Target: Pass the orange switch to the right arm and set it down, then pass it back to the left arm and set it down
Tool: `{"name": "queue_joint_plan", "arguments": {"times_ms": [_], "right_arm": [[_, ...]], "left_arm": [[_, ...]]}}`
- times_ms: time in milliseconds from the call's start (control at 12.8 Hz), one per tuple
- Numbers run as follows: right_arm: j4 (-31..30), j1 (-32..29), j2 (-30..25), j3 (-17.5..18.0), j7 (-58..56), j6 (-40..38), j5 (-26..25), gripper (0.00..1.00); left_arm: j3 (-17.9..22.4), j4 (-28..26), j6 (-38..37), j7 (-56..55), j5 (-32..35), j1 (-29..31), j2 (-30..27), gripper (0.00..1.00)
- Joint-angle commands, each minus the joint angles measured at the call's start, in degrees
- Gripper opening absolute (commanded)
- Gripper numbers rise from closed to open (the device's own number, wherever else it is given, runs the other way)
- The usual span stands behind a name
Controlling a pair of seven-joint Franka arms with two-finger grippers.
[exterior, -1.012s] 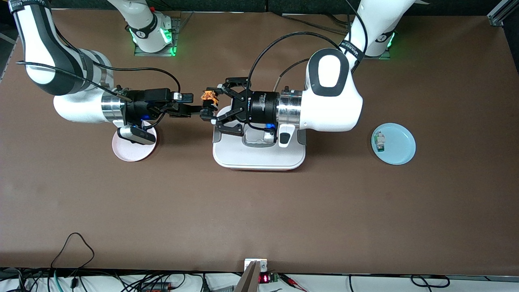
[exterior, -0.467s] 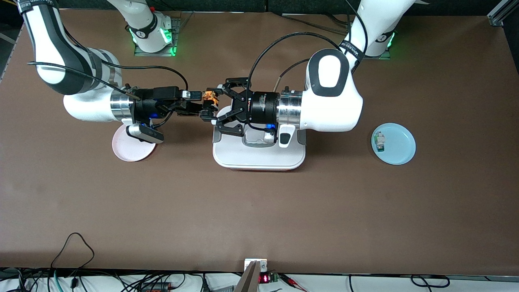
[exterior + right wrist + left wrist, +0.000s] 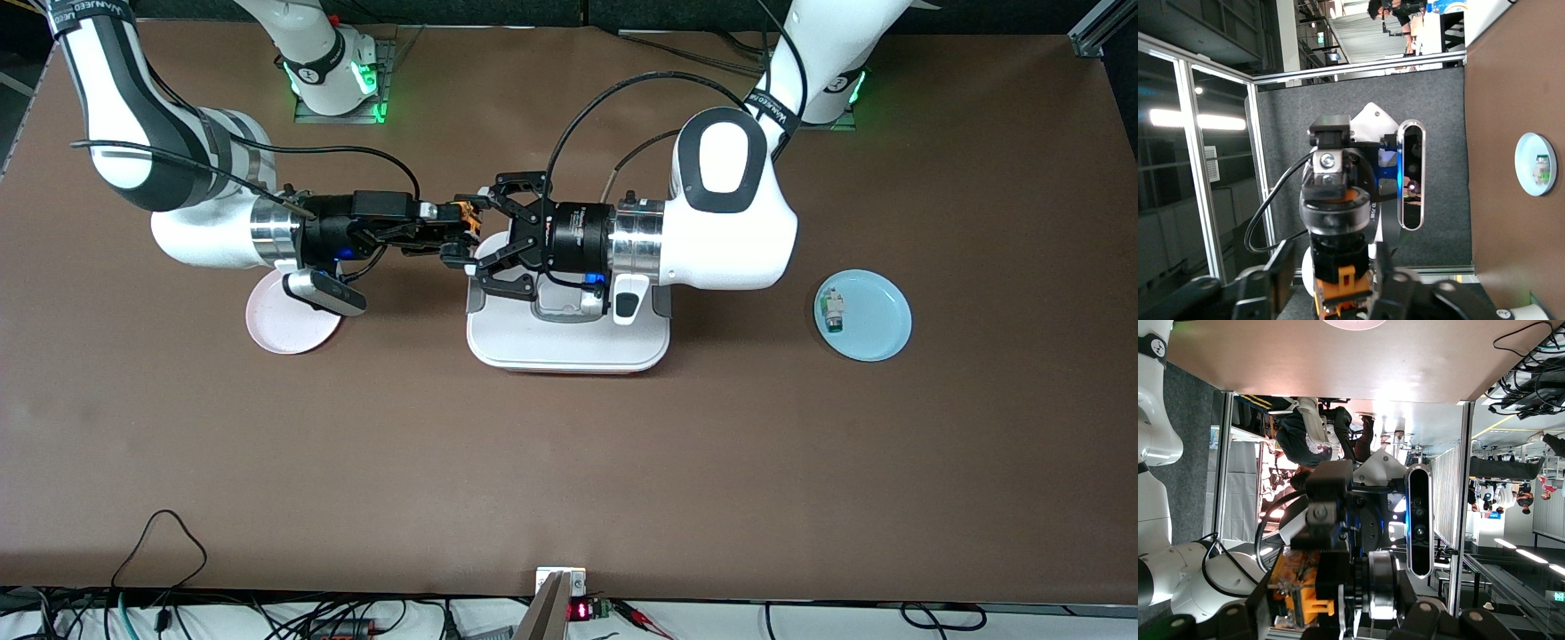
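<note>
Orange switch [image 3: 460,216] up in the air over the table just off the box's [image 3: 569,342] right-arm end, pinched by left gripper [image 3: 464,233] and flanked by right gripper [image 3: 452,233] fingers closing in on it; cannot tell whether the right has a firm hold. Both wrists level, meeting nose to nose. Pink plate [image 3: 289,324] under right wrist; blue plate [image 3: 867,316] with white-and-green component [image 3: 833,310] toward left arm's end.

Orange switch [image 3: 458,216]: small, black-and-orange, held in the air above the white lidded box's [image 3: 569,342] right-arm end. Box flat, mid-table.
</note>
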Motion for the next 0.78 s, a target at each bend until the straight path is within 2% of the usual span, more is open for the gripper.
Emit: {"name": "queue_joint_plan", "arguments": {"times_ms": [0, 156, 311, 389, 467, 545, 701], "right_arm": [[1.2, 0.4, 0.4, 0.2, -2.7, 0.6, 1.2, 0.34], [1.2, 0.3, 0.4, 0.2, -3.0, 0.6, 1.1, 0.29], [1.2, 0.3, 0.6, 0.2, -4.3, 0.7, 1.2, 0.27], [1.2, 0.2, 0.6, 0.2, -4.3, 0.7, 1.1, 0.27], [1.2, 0.2, 0.6, 0.2, -4.4, 0.7, 1.1, 0.27], [1.2, 0.1, 0.6, 0.2, -4.4, 0.7, 1.1, 0.27], [1.2, 0.0, 0.5, 0.2, -4.5, 0.7, 0.8, 0.27]], "left_arm": [[0.0, 1.4, 0.3, -0.2, -0.4, 0.0, 0.6, 0.15], [0.1, 1.4, 0.3, -0.2, -0.3, 0.0, 0.6, 0.15], [0.1, 1.4, 0.3, -0.2, -0.3, 0.0, 0.7, 0.23], [0.1, 1.4, 0.3, -0.1, -0.3, 0.0, 0.7, 0.33], [0.1, 1.4, 0.3, -0.1, -0.3, 0.0, 0.7, 0.5], [0.4, 1.4, 0.3, 0.2, 0.4, -0.1, 0.6, 0.99], [0.3, 1.4, 0.2, 0.9, 1.0, 0.0, 0.6, 1.0]]}}
